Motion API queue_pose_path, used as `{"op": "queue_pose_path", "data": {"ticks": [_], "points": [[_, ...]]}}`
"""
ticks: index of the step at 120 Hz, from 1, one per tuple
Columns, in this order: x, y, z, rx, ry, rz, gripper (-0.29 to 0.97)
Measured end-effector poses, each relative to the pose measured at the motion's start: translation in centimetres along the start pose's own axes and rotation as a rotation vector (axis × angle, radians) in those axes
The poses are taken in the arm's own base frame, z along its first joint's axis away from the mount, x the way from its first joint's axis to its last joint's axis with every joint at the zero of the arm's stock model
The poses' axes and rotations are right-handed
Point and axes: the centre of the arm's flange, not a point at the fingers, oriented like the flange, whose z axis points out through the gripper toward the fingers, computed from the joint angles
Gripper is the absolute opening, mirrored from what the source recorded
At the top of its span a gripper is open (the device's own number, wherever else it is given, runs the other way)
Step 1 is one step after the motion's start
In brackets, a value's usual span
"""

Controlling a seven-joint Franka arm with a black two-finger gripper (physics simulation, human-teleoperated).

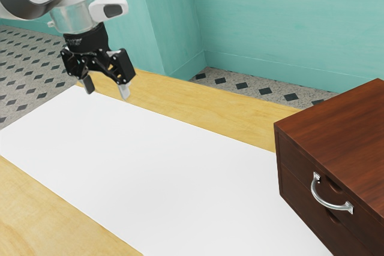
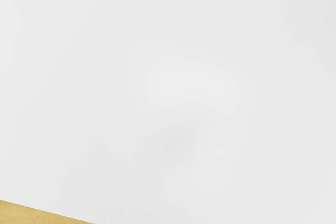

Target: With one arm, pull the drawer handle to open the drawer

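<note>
Spotting the black gripper (image 1: 108, 90) hanging over the far left of the white mat (image 1: 150, 166), fingers spread well apart, clamped on nothing, touching nothing. Over at the near right, finding the dark wooden cabinet (image 1: 336, 118) with its drawer (image 1: 298, 172) flush and shut, curved silver handle (image 1: 329, 196) on the front, well apart from the gripper, contents hidden. Below the hand, seeing mat and a strip of wooden table (image 2: 31, 214)

Drawer cabinet (image 1: 342, 130) partly out of view
</note>
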Motion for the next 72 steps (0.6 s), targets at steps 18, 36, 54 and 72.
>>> {"op": "queue_pose_path", "data": {"ticks": [18, 36, 54, 72], "points": [[0.2, -1.0, -0.1, -0.001, 0.012, -0.025, 0.68], [-1.6, -1.7, -7.5, -0.011, 0.144, -0.072, 0.68], [-2.7, -1.0, -9.4, -0.038, 0.141, -0.283, 0.68], [-2.1, 0.6, -8.4, -0.053, 0.108, -0.501, 0.68]]}}
